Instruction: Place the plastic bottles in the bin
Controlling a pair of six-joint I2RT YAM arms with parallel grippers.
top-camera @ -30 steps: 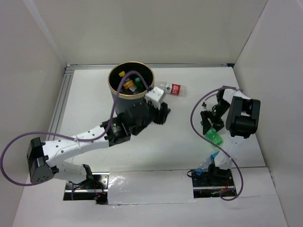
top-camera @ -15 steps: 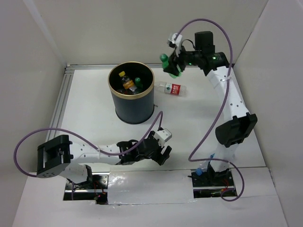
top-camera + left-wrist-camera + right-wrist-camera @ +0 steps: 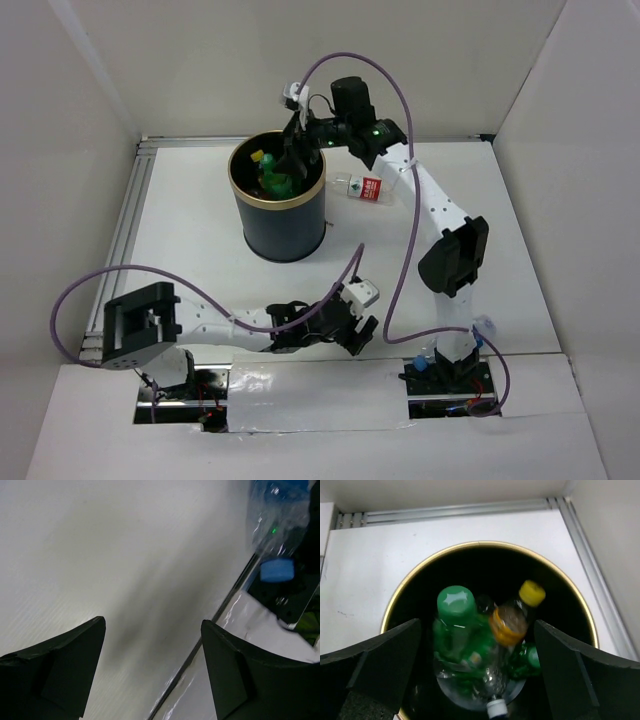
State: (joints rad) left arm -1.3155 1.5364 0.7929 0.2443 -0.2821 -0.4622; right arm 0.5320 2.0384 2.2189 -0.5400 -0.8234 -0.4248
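Observation:
The bin (image 3: 285, 230), dark with a gold rim (image 3: 480, 543), stands at the back left of the table. My right gripper (image 3: 291, 152) hangs open right above its mouth, jaws wide and empty (image 3: 477, 625). Below them a green bottle (image 3: 455, 605) lies in the bin among a yellow-capped one (image 3: 532, 592) and another green one (image 3: 527, 660). A red-and-white labelled bottle (image 3: 365, 187) lies on the table just right of the bin. My left gripper (image 3: 358, 335) is open and empty, low over the table near the front edge (image 3: 153, 625).
White walls close in the table on three sides, and a metal rail (image 3: 125, 225) runs along the left edge. The right arm's base (image 3: 445, 375), with a clear blue-capped bottle beside it, sits close to the right of my left gripper.
The right arm swung left from beside the bin to above its mouth and opened; the green bottle left its jaws and now lies in the bin. The left gripper moved down and toward the front.

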